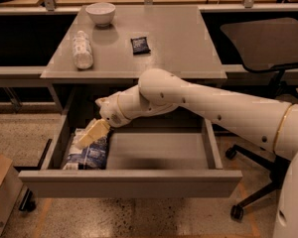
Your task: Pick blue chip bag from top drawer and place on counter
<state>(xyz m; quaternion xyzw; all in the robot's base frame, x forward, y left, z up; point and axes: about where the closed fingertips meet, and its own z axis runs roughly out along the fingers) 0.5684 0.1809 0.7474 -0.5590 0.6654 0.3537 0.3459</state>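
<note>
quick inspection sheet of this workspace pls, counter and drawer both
surface: counter grey; drawer open below it
job's things: bag lies at the drawer's left end, not yet on the counter
clutter: bowl, bottle and packet on the counter
grippers: hand inside the drawer, at the bag's upper end
cables: cord on the bench behind the counter
surroundings: chair at right; box on the floor at left
</note>
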